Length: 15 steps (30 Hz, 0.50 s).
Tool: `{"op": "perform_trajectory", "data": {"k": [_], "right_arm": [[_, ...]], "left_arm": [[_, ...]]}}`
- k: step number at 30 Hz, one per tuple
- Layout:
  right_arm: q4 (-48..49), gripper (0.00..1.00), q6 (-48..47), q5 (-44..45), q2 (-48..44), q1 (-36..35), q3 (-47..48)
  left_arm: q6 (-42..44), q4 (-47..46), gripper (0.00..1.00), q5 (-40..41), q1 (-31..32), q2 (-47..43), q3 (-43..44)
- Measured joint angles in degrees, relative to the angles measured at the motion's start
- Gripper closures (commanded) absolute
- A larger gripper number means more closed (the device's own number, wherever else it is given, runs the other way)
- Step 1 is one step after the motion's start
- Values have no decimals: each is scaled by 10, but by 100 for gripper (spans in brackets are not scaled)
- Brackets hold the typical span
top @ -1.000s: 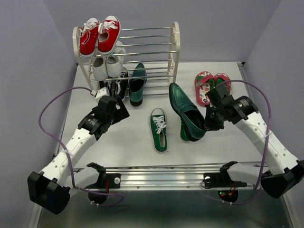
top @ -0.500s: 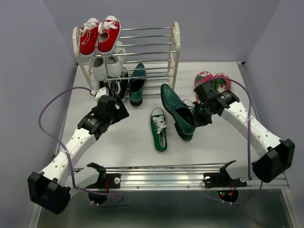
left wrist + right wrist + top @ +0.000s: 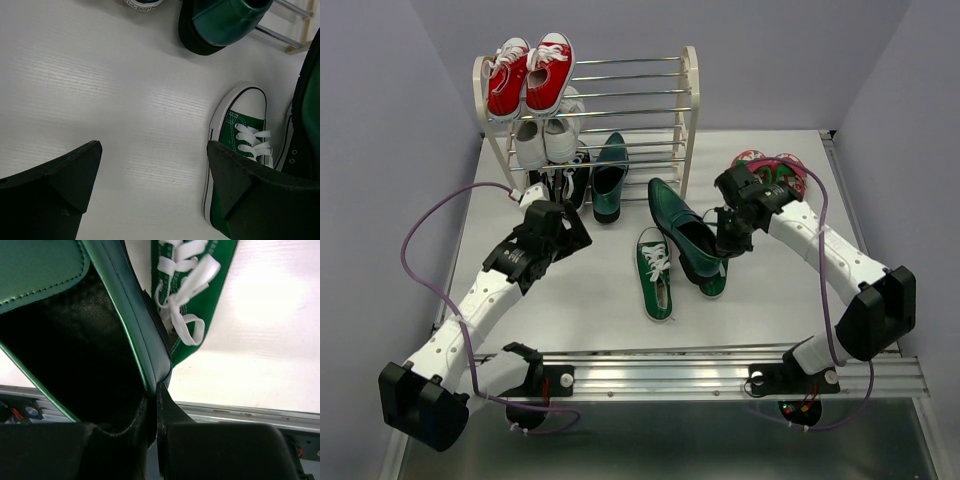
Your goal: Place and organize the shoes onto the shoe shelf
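Our right gripper is pinched tight on the heel wall of a teal loafer, with one finger inside the shoe and one outside. That hold leaves the toe free to point far-left toward the shoe shelf, where we judge it belongs beside its mate, which is pushed toe-first into the lowest level. The loafer is held tilted over a green sneaker and mostly hides it. The other green sneaker lies in plain sight on the worktop, just to the left. Our left gripper hovers wide open with nothing in it, near the shelf's left end. The right arm partly covers the flip-flops, so we cannot be sure both are there.
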<state>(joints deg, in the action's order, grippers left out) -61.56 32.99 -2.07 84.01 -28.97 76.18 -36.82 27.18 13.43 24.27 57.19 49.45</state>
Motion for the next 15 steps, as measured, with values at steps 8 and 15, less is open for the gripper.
{"op": "perform_trajectory", "data": {"k": [8,15], "right_arm": [[59,99,11,6,48,-1,19],[128,99,31,42,88,-3,48]], "left_arm": [[0,0,1,-1,0,0,0],[0,-5,1,-4,-3,0,-3]]}}
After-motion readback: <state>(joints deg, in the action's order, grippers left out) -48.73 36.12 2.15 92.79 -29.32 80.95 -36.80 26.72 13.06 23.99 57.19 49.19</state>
